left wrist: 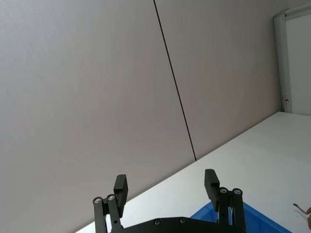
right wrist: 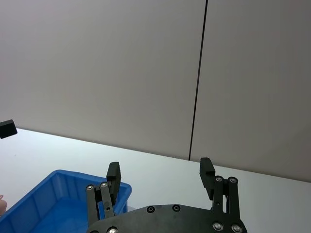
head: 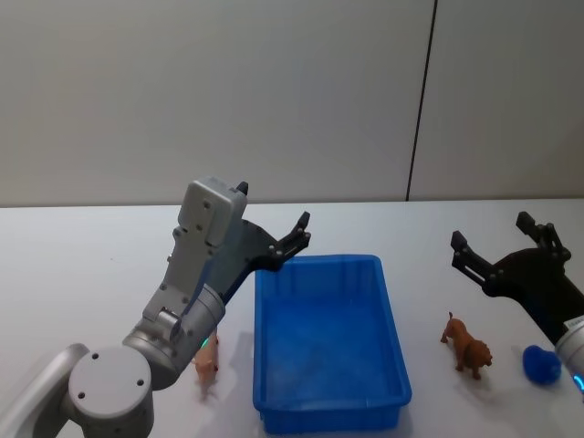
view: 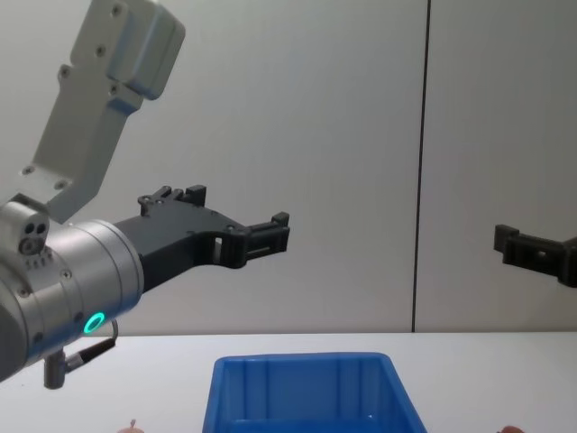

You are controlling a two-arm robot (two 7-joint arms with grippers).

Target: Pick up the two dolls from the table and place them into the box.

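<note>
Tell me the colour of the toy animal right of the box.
The toy animal is reddish brown; head view shows it best.

The head camera looks forward and down from above, taking in the tabletop (head: 82, 265), the box (head: 328, 417) near its middle and the far wall (head: 228, 91). The chest camera sits lower and looks level across the tabletop, sharing the box's rim and that wall. Each wrist camera looks out close behind its own fingers, the left pincer (left wrist: 165, 180) and the right pincer (right wrist: 160, 168), toward the same wall and a box corner.
</note>
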